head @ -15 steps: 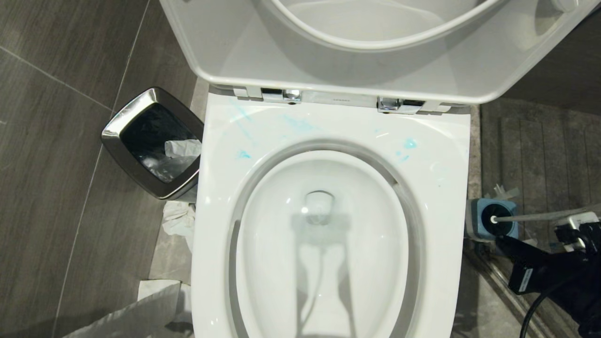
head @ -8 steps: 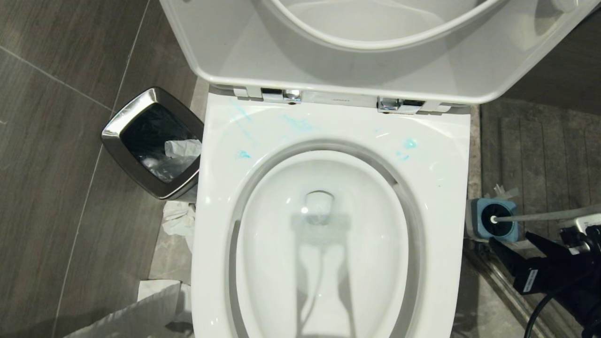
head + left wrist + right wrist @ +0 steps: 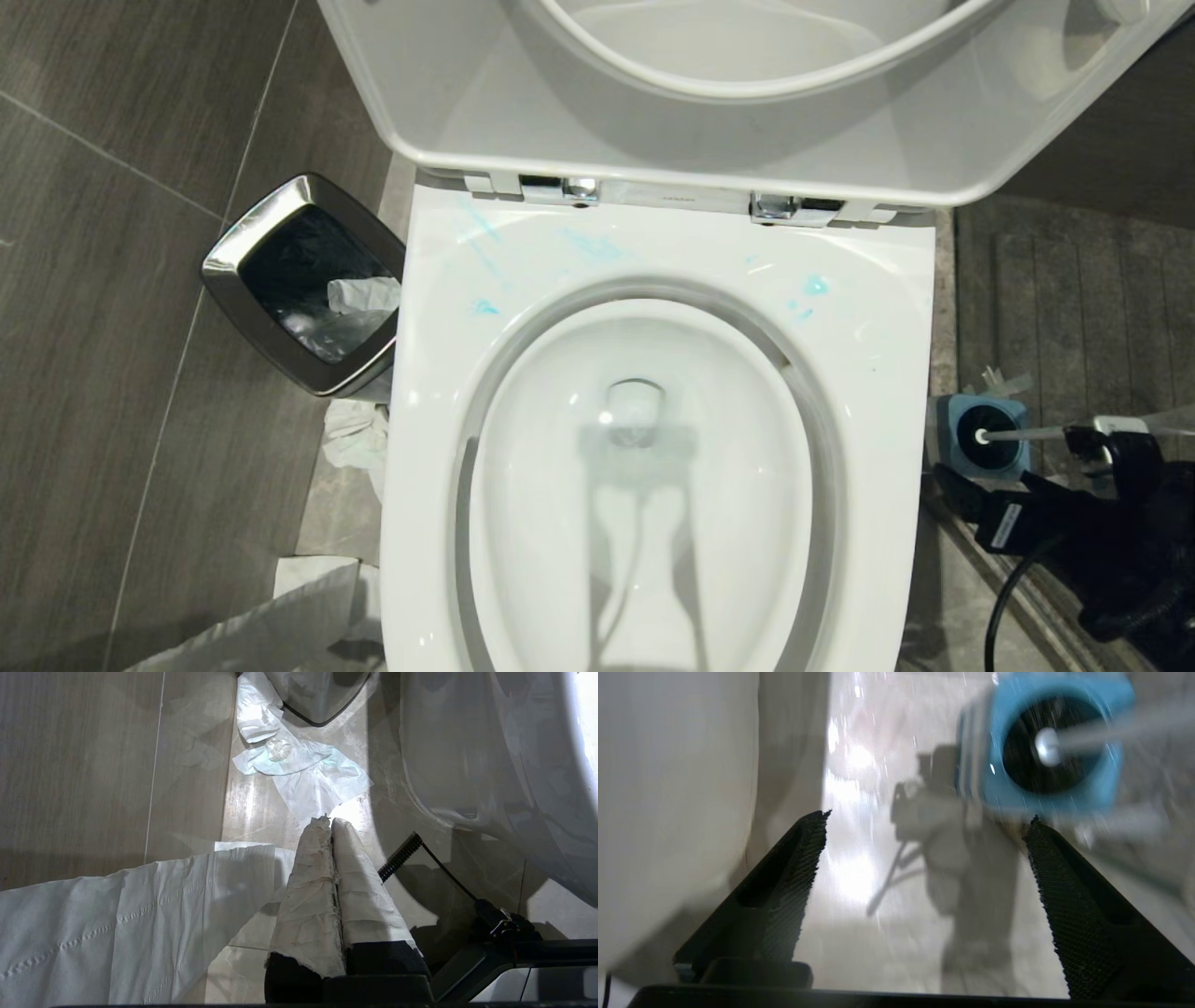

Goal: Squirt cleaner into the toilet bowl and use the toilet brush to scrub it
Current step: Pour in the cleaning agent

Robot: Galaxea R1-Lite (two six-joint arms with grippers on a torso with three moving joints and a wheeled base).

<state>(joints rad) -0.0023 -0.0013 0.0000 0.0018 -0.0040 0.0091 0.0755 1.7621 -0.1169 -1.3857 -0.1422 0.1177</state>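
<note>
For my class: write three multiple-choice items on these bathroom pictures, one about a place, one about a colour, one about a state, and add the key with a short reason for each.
1. Where does the toilet brush stand?
A. in the basin
B. in its blue holder on the robot's right of the toilet bowl
C. in the bin

2. What colour are the smears on the bowl's rim?
A. turquoise
B. red
C. brown

3. How is the right gripper?
A. shut on the brush
B. shut on nothing
C. open

Key: B, the handle rises from the holder beside the bowl; A, turquoise streaks lie near the hinges; C, the right wrist view shows its fingers spread apart with nothing between them.
</note>
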